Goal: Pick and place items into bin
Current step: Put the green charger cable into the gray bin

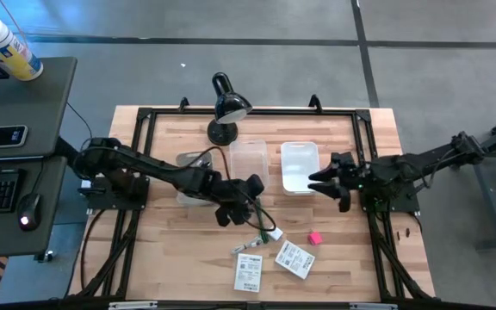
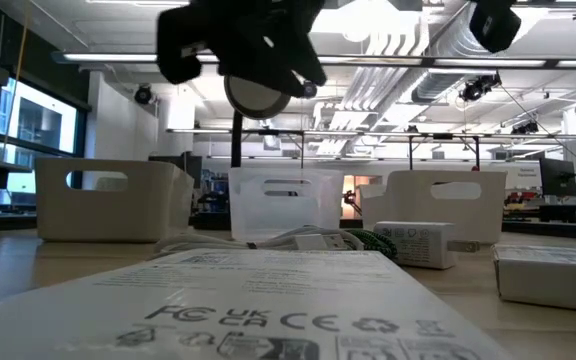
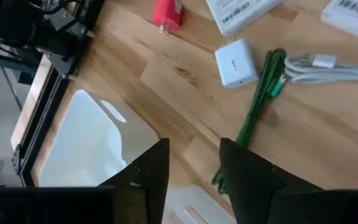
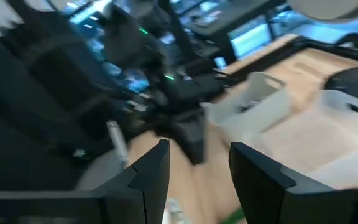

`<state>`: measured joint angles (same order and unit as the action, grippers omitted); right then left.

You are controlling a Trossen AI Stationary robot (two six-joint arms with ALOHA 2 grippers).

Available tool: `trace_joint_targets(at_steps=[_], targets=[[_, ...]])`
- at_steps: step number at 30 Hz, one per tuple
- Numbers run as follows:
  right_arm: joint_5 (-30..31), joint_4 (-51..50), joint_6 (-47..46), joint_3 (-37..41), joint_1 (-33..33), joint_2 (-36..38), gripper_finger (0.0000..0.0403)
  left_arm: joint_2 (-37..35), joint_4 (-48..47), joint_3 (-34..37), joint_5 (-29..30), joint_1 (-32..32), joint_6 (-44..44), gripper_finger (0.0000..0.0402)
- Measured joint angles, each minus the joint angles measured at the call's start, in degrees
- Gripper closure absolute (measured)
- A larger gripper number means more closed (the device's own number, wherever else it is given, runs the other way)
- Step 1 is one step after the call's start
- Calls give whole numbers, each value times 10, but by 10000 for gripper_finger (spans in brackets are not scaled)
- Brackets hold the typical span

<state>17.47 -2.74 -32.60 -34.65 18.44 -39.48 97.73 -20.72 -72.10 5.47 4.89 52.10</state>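
Note:
My left gripper [image 1: 252, 189] [image 3: 194, 168] hangs open above the table's middle, near the clear bin [image 1: 248, 159], with nothing between its fingers. Ahead of it on the wood lie a green cord [image 3: 260, 112], a grey cable [image 3: 328, 65], a small white block [image 3: 235, 62], a pink cube [image 1: 314, 238] and two white printed packets [image 1: 248, 274] [image 1: 294, 258]. The white bin [image 1: 300, 165] stands right of the clear one. My right gripper [image 1: 319, 182] [image 4: 197, 168] is open and empty at that bin's right edge, raised off the table.
A black desk lamp [image 1: 226, 108] stands at the far edge behind the bins. A third bin [image 1: 192, 172] sits partly under my left arm. A black frame [image 1: 145, 116] borders the tabletop. Bare wood lies on the near left.

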Motion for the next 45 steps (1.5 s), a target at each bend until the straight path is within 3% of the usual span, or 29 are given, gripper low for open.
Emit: trace_joint_targets(at_steps=[10, 20, 29, 34, 45], targets=[[-66, -157, -88, 0, 0, 128, 247, 22, -47, -17, 1, 0, 40, 273], [-30, -228, -75, 0, 0, 222, 247, 49, -46, -17, 1, 1, 119, 273], [-7, -227, -49, 0, 0, 246, 247, 106, -36, -18, 2, 10, 171, 273], [-4, -228, -44, 0, 0, 246, 247, 131, -8, -18, 50, 21, 224, 273], [-4, -232, -41, 0, 0, 245, 247, 161, 15, -18, 61, 19, 227, 273]])
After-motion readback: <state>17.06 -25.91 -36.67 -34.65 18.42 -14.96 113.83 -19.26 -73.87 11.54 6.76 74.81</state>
